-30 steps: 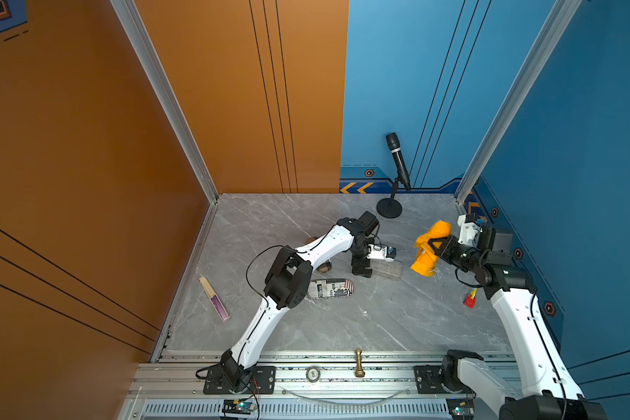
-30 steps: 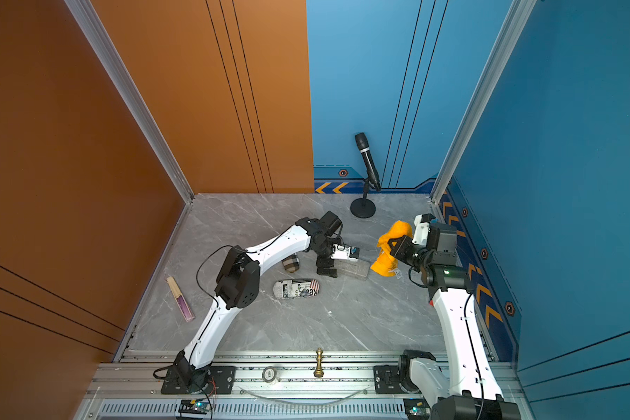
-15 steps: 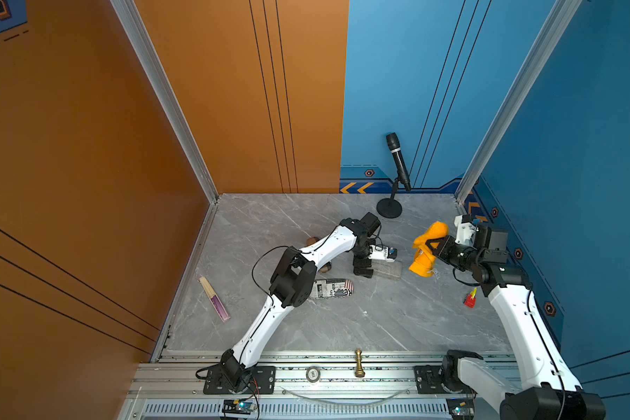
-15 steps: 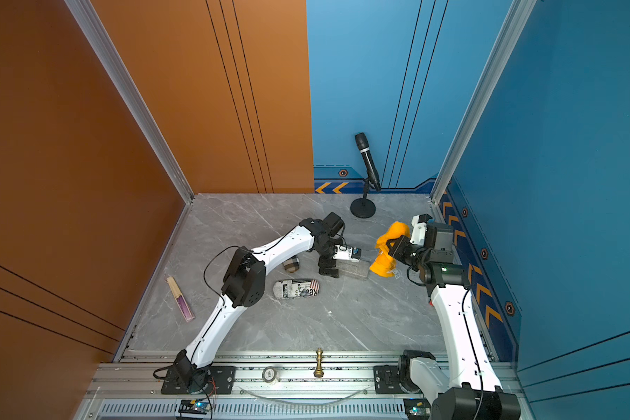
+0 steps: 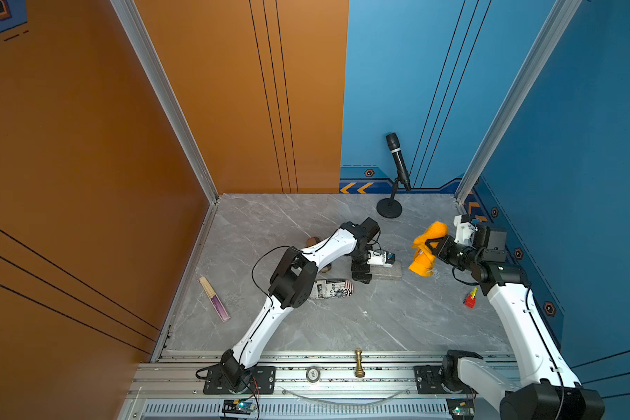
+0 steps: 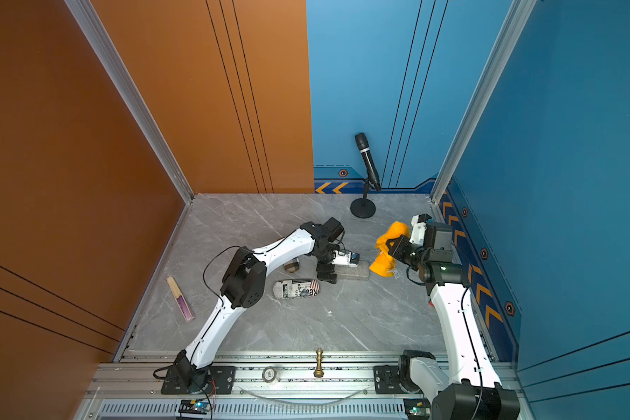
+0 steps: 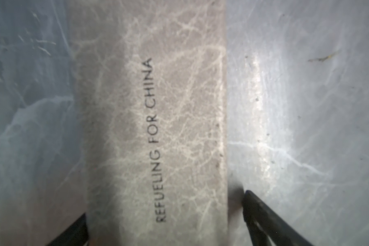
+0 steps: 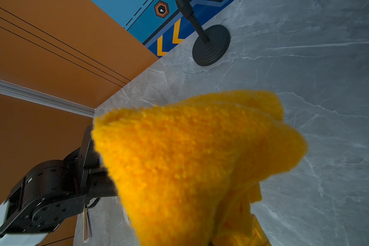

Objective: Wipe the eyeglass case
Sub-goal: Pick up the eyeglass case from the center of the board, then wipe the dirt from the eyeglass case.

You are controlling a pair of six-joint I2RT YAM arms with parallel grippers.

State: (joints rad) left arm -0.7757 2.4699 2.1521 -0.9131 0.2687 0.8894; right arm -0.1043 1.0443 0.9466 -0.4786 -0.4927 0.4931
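the grey case (image 5: 388,272) is lying flat on the table (image 5: 342,327), near its middle. the left gripper (image 5: 360,270) is pointing down over one end of the case. in the left wrist view its fingers (image 7: 258,213) are standing apart, straddling the case (image 7: 158,106). one finger is showing a thin gap to the case edge. the other is sitting at the opposite edge, contact unclear. the right gripper (image 5: 433,247) is holding an orange cloth (image 5: 424,263) clamped between closed fingers. the cloth is hanging just beside the other end of the case; whether it is touching cannot be told.
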